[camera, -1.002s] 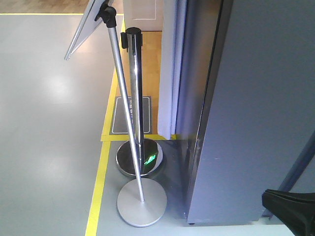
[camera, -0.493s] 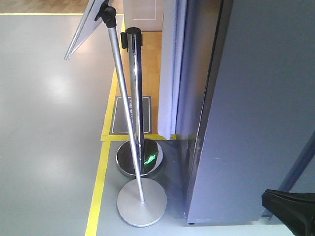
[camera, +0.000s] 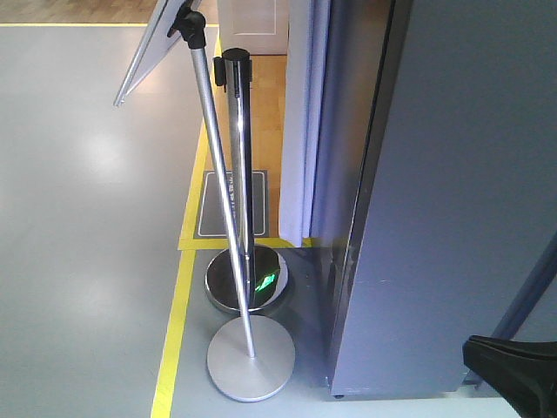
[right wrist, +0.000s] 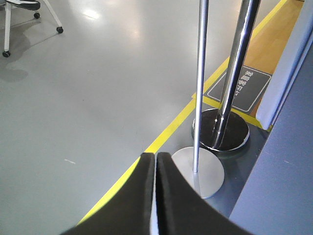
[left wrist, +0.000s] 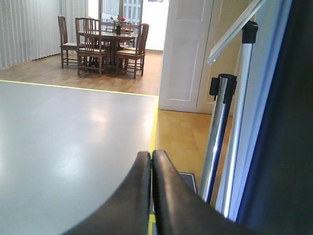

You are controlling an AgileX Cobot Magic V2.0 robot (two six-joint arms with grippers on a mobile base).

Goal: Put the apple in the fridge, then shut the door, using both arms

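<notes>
Both black grippers are showing their two fingers pressed together with nothing between them: the left gripper [left wrist: 150, 159] is pointing across the grey floor, and the right gripper [right wrist: 155, 161] is hanging over a yellow floor line [right wrist: 161, 137]. No apple is appearing in any of the three views, so its place cannot be told.

Nearest in the front view, one black wedge-shaped part [camera: 515, 370] is sitting at the lower right corner. Just beyond it, the tall dark grey fridge [camera: 452, 200] is standing on the grey floor, filling the right side and showing only its flat outer face; whether its door is open cannot be told.

Left of the fridge, two metal stands are standing close together. One thin matte pole on a flat round silver base [camera: 251, 357] is leaning and carrying one tilted sign panel [camera: 152, 48]. One thicker chrome post with a black cap [camera: 237, 148] is rising from a shiny domed base [camera: 246, 279] just behind. One dark floor mat [camera: 228, 205] is lying beyond them.

Farthest, in the left wrist view, one white door [left wrist: 186, 54] is standing, and one wooden dining table [left wrist: 105, 41] is sitting with at least four wooden chairs around it.
</notes>
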